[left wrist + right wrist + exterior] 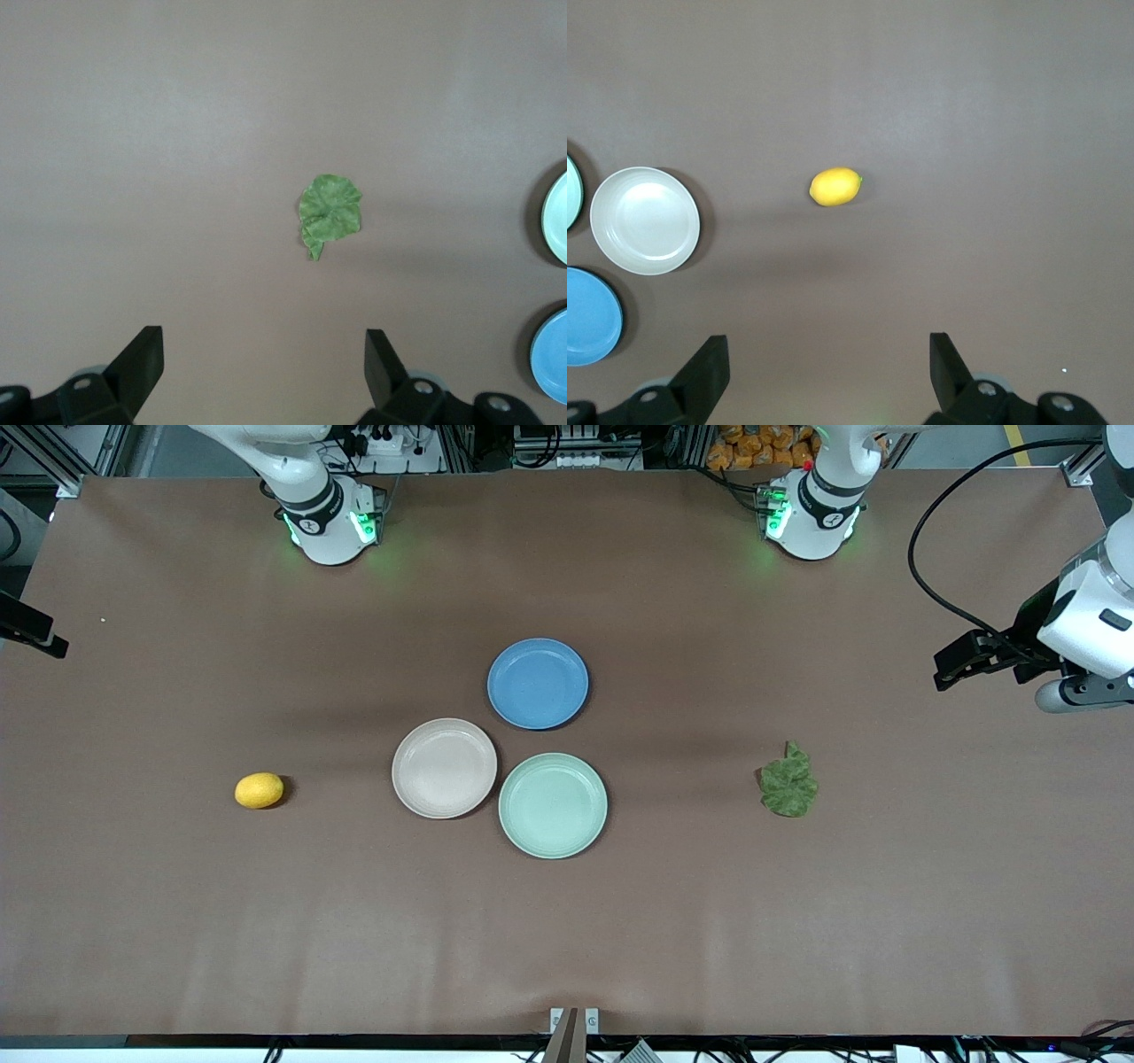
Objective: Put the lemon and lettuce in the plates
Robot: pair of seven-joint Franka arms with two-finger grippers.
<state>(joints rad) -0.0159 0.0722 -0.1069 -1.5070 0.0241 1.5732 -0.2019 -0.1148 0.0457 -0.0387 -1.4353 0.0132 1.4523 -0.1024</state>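
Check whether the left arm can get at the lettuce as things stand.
Probably yes: the lettuce lies alone on bare table toward the left arm's end, and the left gripper hangs above it with jaws open.

- You've got a blue plate (538,683) mid-table, empty, right side up.
- It shows at the edge of both wrist views too (551,356) (589,317).
- Your brown table cover (797,921) runs across the whole table, flat.
- A black cable (921,558) loops over the left arm's end of the table.
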